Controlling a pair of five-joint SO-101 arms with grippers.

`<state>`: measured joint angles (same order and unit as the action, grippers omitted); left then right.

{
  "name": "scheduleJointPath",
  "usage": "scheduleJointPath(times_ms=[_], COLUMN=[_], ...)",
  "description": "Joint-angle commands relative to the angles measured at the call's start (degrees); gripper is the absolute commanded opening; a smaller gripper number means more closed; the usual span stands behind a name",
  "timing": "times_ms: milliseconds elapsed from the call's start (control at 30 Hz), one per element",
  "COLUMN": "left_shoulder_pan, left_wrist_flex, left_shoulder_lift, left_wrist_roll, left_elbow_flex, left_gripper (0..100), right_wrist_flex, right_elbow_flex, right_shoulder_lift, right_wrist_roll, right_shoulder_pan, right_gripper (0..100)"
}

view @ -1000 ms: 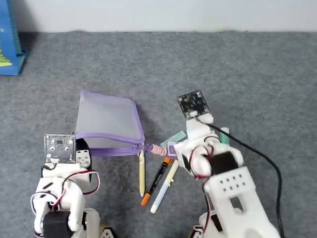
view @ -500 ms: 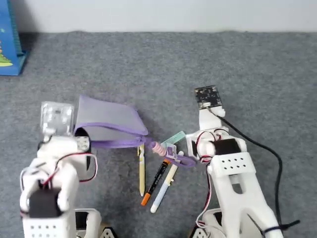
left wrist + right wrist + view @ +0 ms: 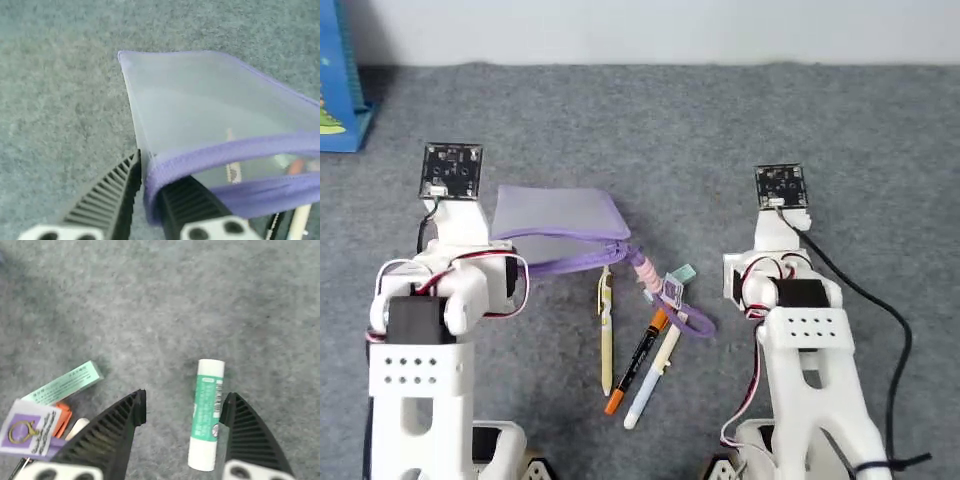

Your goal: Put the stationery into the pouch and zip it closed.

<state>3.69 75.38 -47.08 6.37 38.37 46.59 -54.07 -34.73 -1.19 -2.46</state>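
Got the pouch by one end, stationery all lying outside it

My left hand is clamped on the purple zip edge at the pouch's end away from the pens, and the mouth gapes open. Three pens lie on the grey tabletop just off the pouch's zipper-pull end, with a small green box beside them. My right hand is spread wide over a green-and-white glue stick, well apart from the pouch.

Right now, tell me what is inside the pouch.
Nothing that I can make out: the pouch looks flat and empty through its see-through wall. The pens lie outside on the mat. The left gripper covers the pinched end.
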Motion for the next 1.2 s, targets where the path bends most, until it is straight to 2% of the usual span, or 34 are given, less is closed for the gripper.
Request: scheduleJointPath(times_ms=[0, 300, 600, 667, 733, 800, 833, 900, 1000, 1167], left_shoulder_pan=[-0.26, -0.26, -0.26, -0.26, -0.26, -0.26, -0.26, -0.26, -0.26, -0.26], left_wrist_flex=[0.09, -0.18, -1.23, -2.11, -2.46, -2.37, -2.29, -2.29, -2.29, -1.49], left_shoulder_lift=[0.26, 0.18, 0.18, 0.18, 0.18, 0.18, 0.18, 0.18, 0.18, 0.53], left_wrist_roll=[2.11, 3.43, 3.43, 3.43, 3.43, 3.43, 3.43, 3.43, 3.43, 3.43], left_elbow_flex=[-3.03, -2.86, -1.1, 0.04, 0.57, 0.57, 0.57, 0.57, 0.57, -3.03], left_gripper=[2, 2, 2, 2, 2, 2, 2, 2, 2, 2], right_wrist_flex=[-1.01, -0.48, -0.4, -0.31, -0.31, -0.31, -0.31, 2.15, 8.66, 18.68], right_elbow_flex=[4.13, 14.86, 24.53, 25.85, 27.25, 27.96, 27.87, 27.78, 28.13, 28.04], right_shoulder_lift=[3.3, 19.21, 37.76, 40.48, 42.07, 42.33, 41.98, 40.66, 36.35, 23.43], right_wrist_roll=[-2.11, -3.6, -3.78, -3.78, -3.78, -3.78, -3.78, -3.78, -3.78, -3.25], right_shoulder_pan=[1.1, 6.29, 6.81, 6.81, 6.9, 6.9, 6.81, 6.73, 5.85, 1.98], right_gripper=[24.1, 24.1, 24.0, 20.8, 11.7, 1.9, 0.2, 2.7, 0.7, 0.9])
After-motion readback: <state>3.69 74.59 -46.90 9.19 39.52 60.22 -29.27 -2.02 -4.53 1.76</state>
